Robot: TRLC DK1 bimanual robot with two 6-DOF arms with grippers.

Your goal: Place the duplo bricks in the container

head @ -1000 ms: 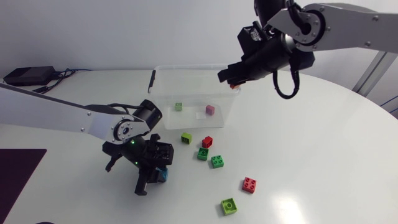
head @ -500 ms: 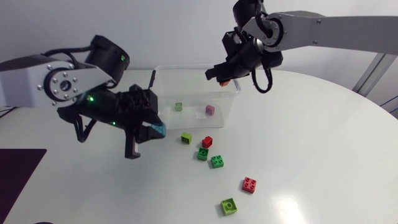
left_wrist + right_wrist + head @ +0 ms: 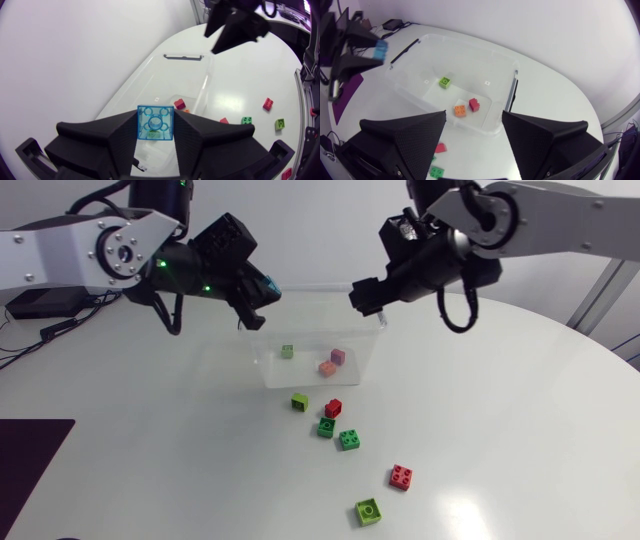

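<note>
My left gripper point(image 3: 262, 292) hangs over the clear container's point(image 3: 290, 374) left rim, shut on a translucent blue brick point(image 3: 268, 284). In the left wrist view the blue brick point(image 3: 155, 123) sits squeezed between both fingers above the container point(image 3: 182, 56). My right gripper point(image 3: 366, 298) stands open and empty above the container's right end. Below its spread fingers point(image 3: 405, 135) lie an orange brick point(image 3: 460, 110), a pink brick point(image 3: 474, 104) and a green brick point(image 3: 445, 82) on the container's floor point(image 3: 470, 65).
Several loose bricks lie on the table in front of the container: a lime one point(image 3: 300, 401), a red one point(image 3: 333, 407), two green ones point(image 3: 326, 427) point(image 3: 349, 439), another red point(image 3: 401, 476) and a lime one point(image 3: 368, 511) nearest the front.
My left arm rose from the table with the blue brick and swung over the container. My right gripper opened, and the orange brick dropped into the container.
</note>
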